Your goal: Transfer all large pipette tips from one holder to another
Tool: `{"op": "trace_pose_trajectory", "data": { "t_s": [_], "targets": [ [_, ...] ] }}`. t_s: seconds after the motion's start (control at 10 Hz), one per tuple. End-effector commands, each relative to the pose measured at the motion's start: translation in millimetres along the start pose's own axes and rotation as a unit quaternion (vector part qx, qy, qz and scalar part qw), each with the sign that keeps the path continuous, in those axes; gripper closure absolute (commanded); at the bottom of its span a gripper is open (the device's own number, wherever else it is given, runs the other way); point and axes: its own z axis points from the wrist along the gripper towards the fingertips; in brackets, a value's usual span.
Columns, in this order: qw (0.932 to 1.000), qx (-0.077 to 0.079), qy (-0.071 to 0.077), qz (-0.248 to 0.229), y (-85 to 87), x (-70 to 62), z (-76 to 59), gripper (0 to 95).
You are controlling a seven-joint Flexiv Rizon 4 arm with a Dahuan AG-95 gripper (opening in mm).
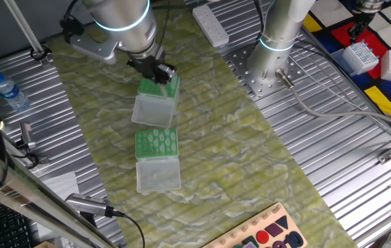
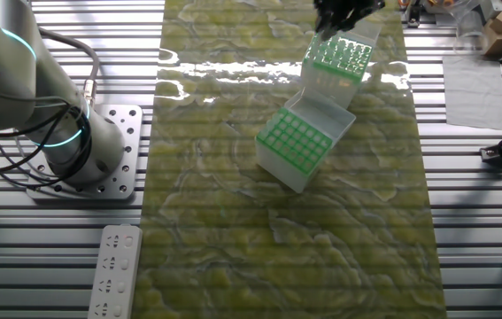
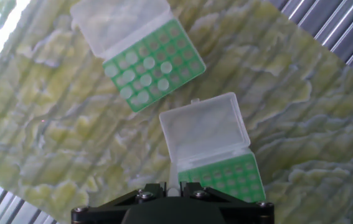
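Two green-topped tip holders stand on the mat with their clear lids open. One holder (image 3: 154,65) (image 1: 156,142) (image 2: 295,142) carries several large pipette tips (image 3: 146,70), seen as whitish rounds in its holes. The other holder (image 3: 226,177) (image 1: 159,87) (image 2: 339,58) shows dark, empty-looking holes. My gripper (image 3: 174,188) (image 1: 156,69) (image 2: 343,13) hangs high above the holders. It is shut on one whitish large pipette tip (image 3: 174,179), which stands upright between the fingers. The tip's point is hidden.
The holders sit on a yellow-green marbled mat (image 1: 223,151) over a ribbed metal table. A second arm's base (image 1: 274,48) stands at the mat's edge. A power strip (image 1: 211,25), a water bottle (image 1: 9,91) and a coloured shape board (image 1: 271,234) lie around it.
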Motion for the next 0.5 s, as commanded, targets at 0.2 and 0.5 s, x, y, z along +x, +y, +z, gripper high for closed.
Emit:
{"op": "trace_pose_trajectory", "data": {
  "t_s": [0.2, 0.5],
  "targets": [
    [0.9999, 0.005, -0.008, 0.005, 0.8, 11.1, 11.8, 95.0],
    [0.9998, 0.008, -0.019, 0.005, -0.2, 10.0, 12.4, 95.0]
  ]
}}
